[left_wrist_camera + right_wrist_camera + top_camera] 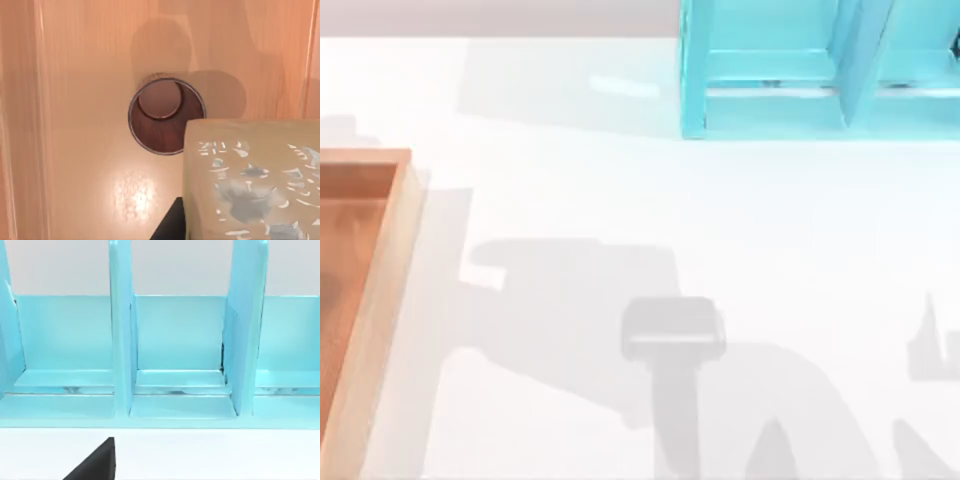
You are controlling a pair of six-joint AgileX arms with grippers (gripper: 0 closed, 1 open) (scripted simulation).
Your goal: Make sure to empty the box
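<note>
The box [390,290] is seen at the left edge of the bench [670,250], its long side running toward the near edge, well apart from the blue shelf [770,80] at the far right. In the left wrist view a round brown cup [165,117] is shown upright on the box floor, below a pale speckled block [250,180] held in the left gripper, so the left arm is judged nearer to what must come out. The right wrist view faces the shelf compartments; whether either end effector is wide or narrow cannot be told.
</note>
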